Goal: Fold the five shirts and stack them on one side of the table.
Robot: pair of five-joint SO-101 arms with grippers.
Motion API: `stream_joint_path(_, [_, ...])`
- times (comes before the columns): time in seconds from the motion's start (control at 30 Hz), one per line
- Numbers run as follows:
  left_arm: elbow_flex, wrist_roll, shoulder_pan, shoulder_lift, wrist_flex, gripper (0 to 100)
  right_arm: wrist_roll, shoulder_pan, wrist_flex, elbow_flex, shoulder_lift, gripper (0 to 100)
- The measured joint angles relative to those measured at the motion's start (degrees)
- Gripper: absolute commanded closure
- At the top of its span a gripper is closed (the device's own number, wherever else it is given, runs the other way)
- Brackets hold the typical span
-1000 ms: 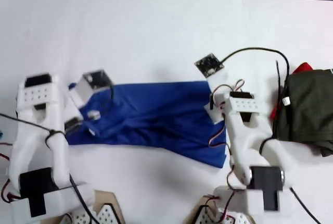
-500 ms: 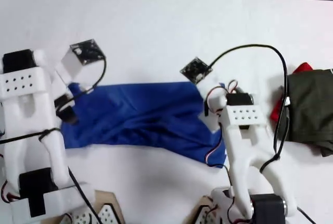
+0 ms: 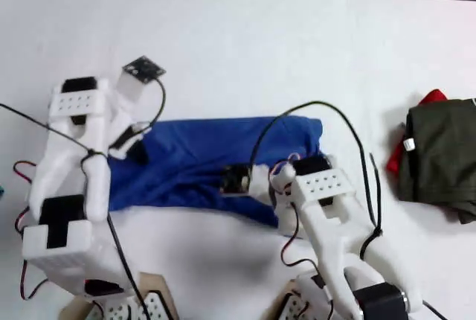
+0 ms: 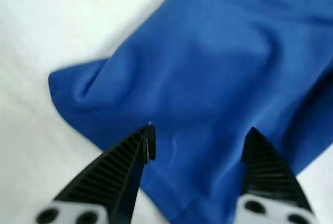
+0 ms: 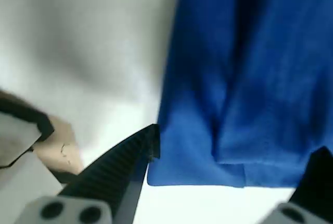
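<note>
The blue fabric shirt (image 3: 208,160) lies loosely folded lengthwise across the middle of the white table (image 3: 223,45). The left gripper (image 4: 200,133) is positioned over the shirt's left end, claw spread. The right gripper (image 5: 237,143) is positioned over the shirt's near edge, claw likewise spread. A folded dark green shirt (image 3: 442,156) rests on a red garment (image 3: 431,98) at the table's right side, well apart.

Bright, even overhead light washes the white table (image 3: 223,45) nearly featureless, leaving only faint soft shadows beside the right arm (image 3: 335,216) and darker creases in the blue shirt (image 3: 201,149).
</note>
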Motion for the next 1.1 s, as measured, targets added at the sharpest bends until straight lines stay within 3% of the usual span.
stream_joint_path(0.27, [0.00, 7.82, 4.22, 7.91, -4.48, 71, 2.55, -0.97, -0.18, 0.00, 0.00, 56.9])
stream_joint_path(0.5, [-0.26, 10.20, 4.22, 11.08, -5.80, 71, 2.55, 3.25, 0.09, -4.31, 0.00, 56.9])
stream_joint_path(0.7, [-0.79, 10.46, 4.22, 11.52, -4.40, 71, -6.15, 3.52, -6.77, -7.91, 0.88, 56.8])
stream_joint_path(0.83, [-0.79, 10.46, 4.22, 11.52, -4.40, 71, -8.97, 1.32, -9.93, -8.26, 7.38, 56.7])
stream_joint_path(1.1, [-0.79, 10.46, 4.22, 11.52, -4.40, 71, -9.41, -6.33, -6.68, -8.97, 15.21, 58.2])
